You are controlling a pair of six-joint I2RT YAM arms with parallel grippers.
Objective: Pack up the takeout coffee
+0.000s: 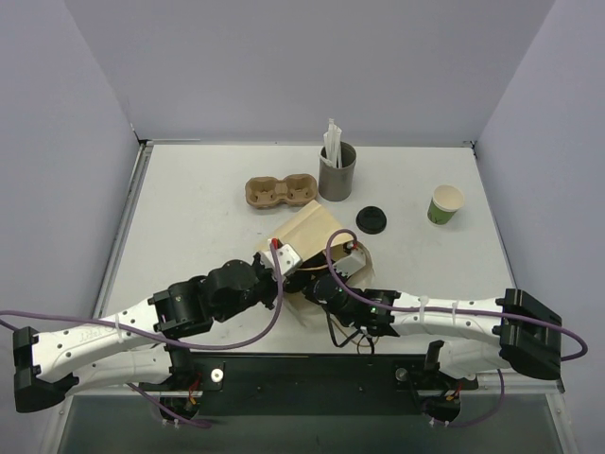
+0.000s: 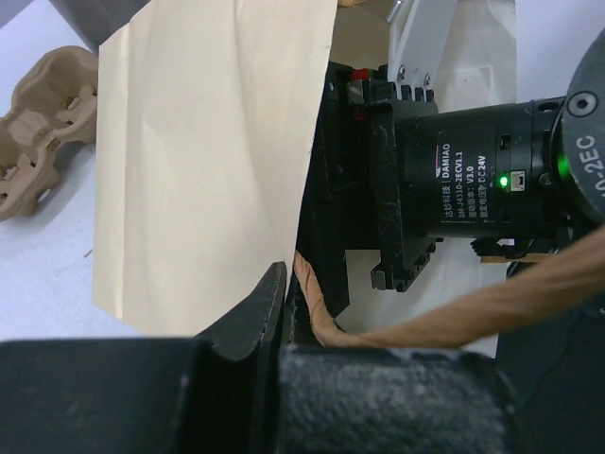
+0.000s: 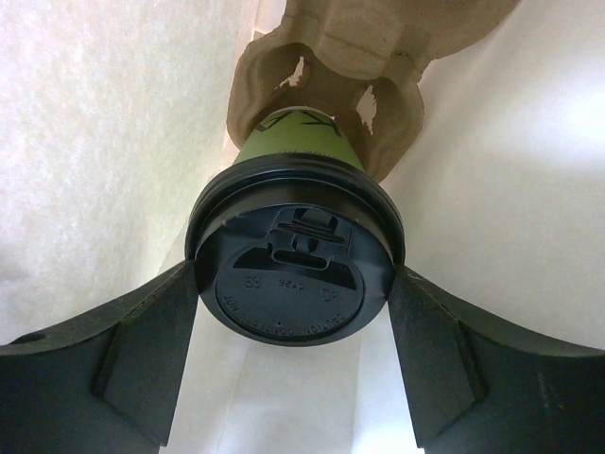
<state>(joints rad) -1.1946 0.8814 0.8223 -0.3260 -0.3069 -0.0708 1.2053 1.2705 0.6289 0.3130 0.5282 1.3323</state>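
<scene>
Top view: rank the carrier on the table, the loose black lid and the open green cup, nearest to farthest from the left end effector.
1. carrier: straight ahead of the left end effector, mid-table.
2. lid: to the right, past the bag.
3. green cup: far right.

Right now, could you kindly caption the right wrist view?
Right gripper clasps the black-lidded green paper cup, seated in a tan moulded-pulp carrier inside a pale paper bag.

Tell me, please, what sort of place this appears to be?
Probably a robot test cell staged as a takeout counter: plain walls box in a white table holding a paper bag, a pulp cup carrier and a green cup.
</scene>
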